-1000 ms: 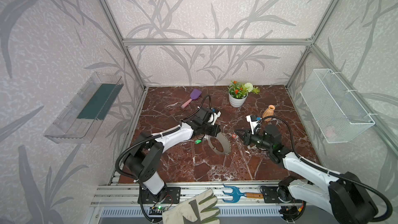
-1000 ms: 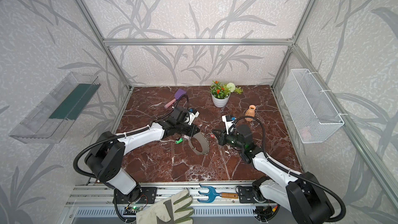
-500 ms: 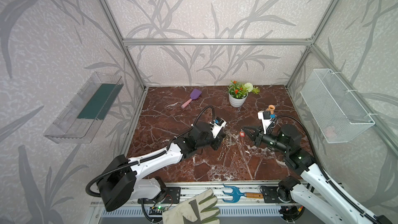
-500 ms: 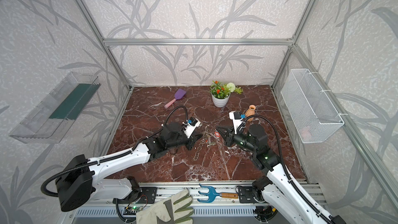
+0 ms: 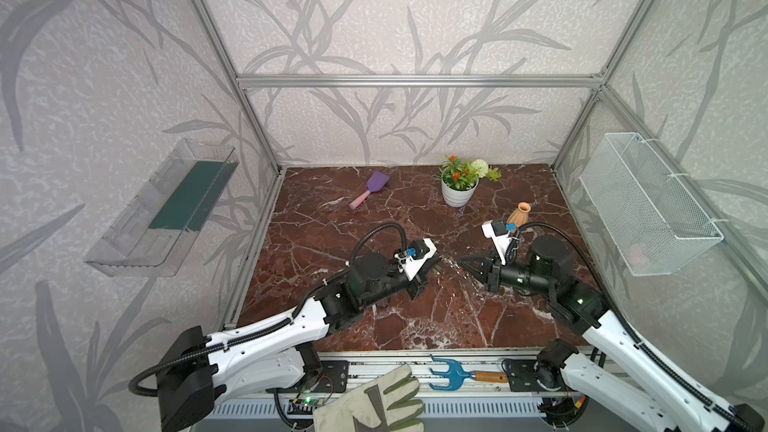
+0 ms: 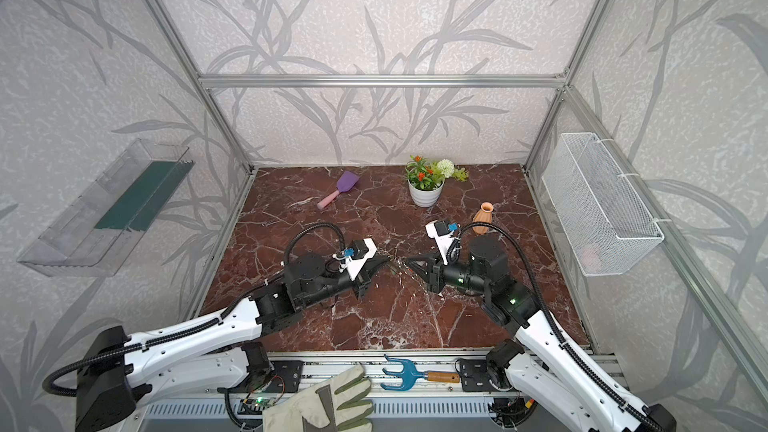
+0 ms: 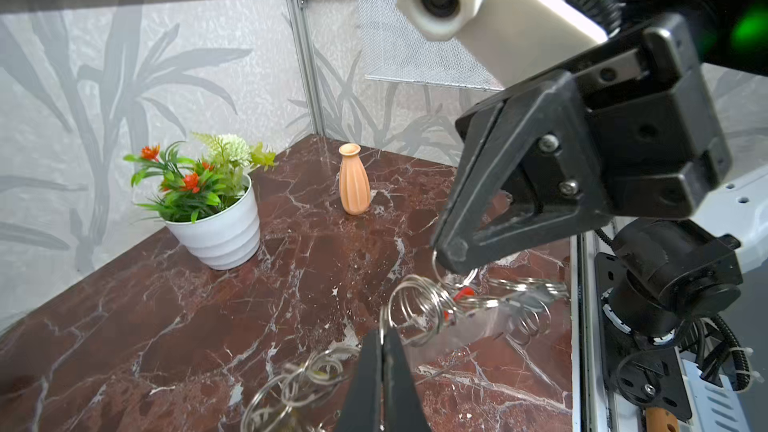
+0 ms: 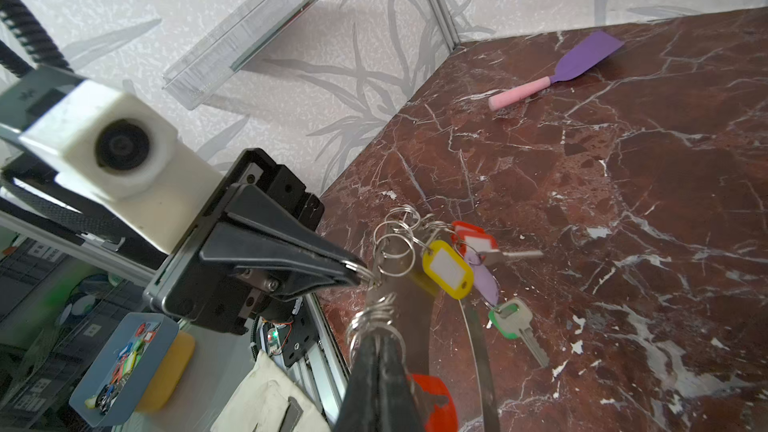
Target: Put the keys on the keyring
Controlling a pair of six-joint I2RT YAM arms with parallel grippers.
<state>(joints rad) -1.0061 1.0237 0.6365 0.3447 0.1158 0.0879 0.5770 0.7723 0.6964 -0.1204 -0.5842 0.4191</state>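
In both top views left gripper (image 6: 385,260) and right gripper (image 6: 410,261) meet tip-to-tip. Left wrist: each pinches a ring of the keyring (image 7: 419,301), held above the table (image 7: 249,326). Right wrist: the keys (image 8: 448,270) hang there: one yellow, one lilac, one green, at least two red, labels plain white

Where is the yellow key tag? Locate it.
In the right wrist view the yellow key tag hangs from silver rings close to the left gripper, beside the red tag and the lilac tag.
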